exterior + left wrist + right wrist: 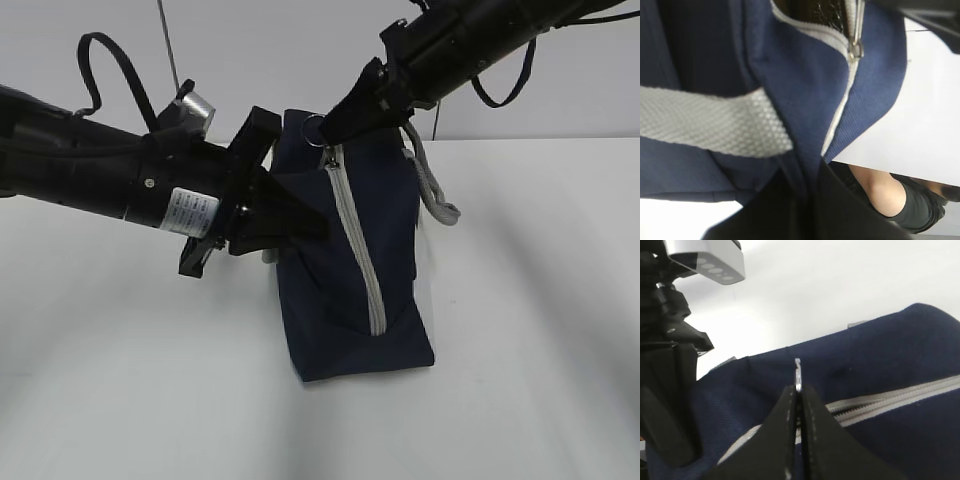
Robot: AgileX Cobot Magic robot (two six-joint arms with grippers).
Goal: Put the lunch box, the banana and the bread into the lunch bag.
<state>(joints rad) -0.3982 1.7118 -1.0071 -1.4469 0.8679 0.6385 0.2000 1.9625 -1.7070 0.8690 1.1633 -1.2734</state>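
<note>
The navy lunch bag (340, 290) stands tilted on the white table, its grey zipper (356, 240) running down the side that faces me. My left gripper (318, 227) comes in from the left and is shut on a fold of the bag's fabric (807, 165) beside the zipper (839, 117). From the upper right, my right gripper (326, 133) is shut on the metal ring pull (798, 374) at the zipper's top end (314, 130). Lunch box, banana and bread are out of view.
A grey webbing handle (434, 195) hangs off the bag's right side, and another band (715, 122) crosses the left wrist view. The white table (530, 330) spreads around the bag. A person's bare leg (885, 190) shows beyond the table edge.
</note>
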